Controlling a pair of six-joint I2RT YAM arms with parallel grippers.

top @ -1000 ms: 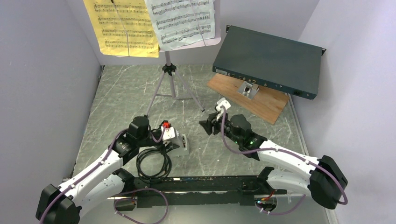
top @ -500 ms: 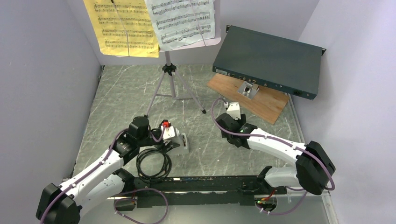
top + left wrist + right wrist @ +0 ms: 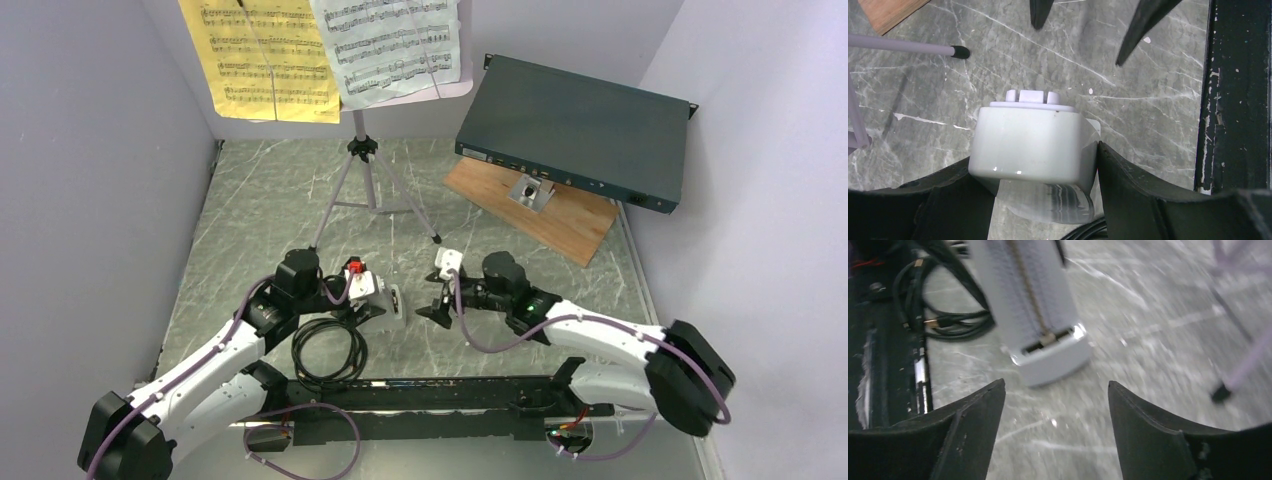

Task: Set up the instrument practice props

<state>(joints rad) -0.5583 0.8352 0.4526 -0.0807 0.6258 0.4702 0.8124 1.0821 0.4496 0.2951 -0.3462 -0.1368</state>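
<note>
While the left gripper (image 3: 1034,154) clamps the white metronome (image 3: 1034,305) between both fingers, we log that piece near the middle of the bench (image 3: 250,200), somewhat toward the near edge. It sits just beside the coiled black cable (image 3: 328,350). We cannot tell whether its base rests on the surface.

The right gripper (image 3: 1054,385) has its fingers spread wide with nothing between them. Its tips point at the metronome's face from the right-edge side, close but apart. That wrist view is blurred.

The music stand (image 3: 365,170) is upright on its tripod by the far edge, left of centre. One tripod foot (image 3: 960,51) ends near the metronome. We see the yellow sheet-music page (image 3: 258,60) and the white page (image 3: 392,42) side by side on its desk.

The dark-green flat box (image 3: 575,130) sits at the far-right corner, with a wooden board (image 3: 560,225) under its near edge.
</note>
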